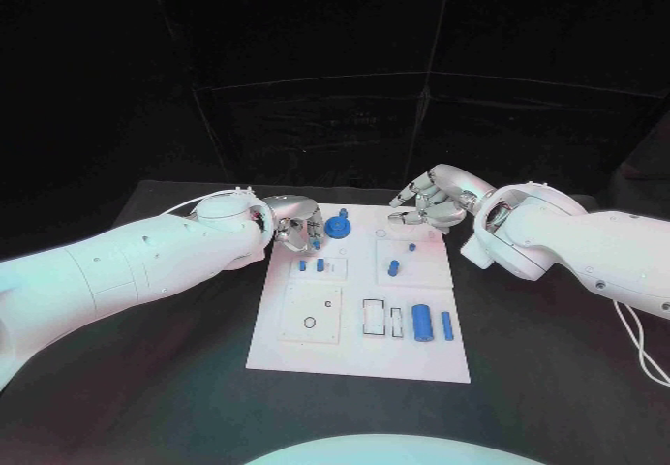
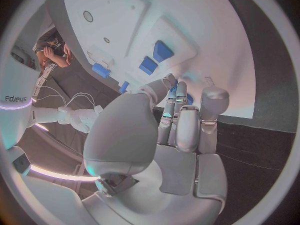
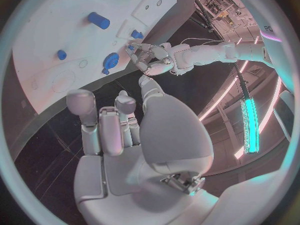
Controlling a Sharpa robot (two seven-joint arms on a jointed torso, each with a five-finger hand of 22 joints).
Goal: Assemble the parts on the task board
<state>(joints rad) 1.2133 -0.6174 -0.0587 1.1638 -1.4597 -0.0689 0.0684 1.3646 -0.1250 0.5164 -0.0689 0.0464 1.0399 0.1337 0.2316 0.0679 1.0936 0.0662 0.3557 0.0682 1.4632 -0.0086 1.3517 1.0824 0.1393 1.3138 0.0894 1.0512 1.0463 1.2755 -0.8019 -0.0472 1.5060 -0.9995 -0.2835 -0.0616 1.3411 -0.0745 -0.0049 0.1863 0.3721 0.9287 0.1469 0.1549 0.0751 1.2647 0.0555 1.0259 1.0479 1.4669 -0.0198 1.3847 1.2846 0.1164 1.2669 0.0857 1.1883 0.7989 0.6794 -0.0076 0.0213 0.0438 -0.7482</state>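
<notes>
Closest to the robot on the flat white task board (image 1: 356,354) lie two long blue rod parts (image 1: 433,322), side by side and pointing away from the robot, next to a bare slot outline. Past them, in the middle of the board, a few small blue peg parts (image 1: 394,267) stand up. At the far edge sits the round blue gear part (image 1: 338,228), and this is the one that matters for the next move, I think. The silver left hand (image 1: 296,225) is right beside it, just to its left, so the left hand is much nearer than the silver right hand (image 1: 427,206), which hangs over the far right corner of the board. The left hand's fingers are curled in. It looks like it holds nothing, but I cannot tell for sure. The right hand's fingers are bent too, and it holds nothing. The right wrist view shows the gear (image 3: 110,61) and the left hand (image 3: 150,59) near each other but apart, clearer than the head view does. The left wrist view shows blue parts (image 2: 156,57) beyond its own fingers (image 2: 187,127).
</notes>
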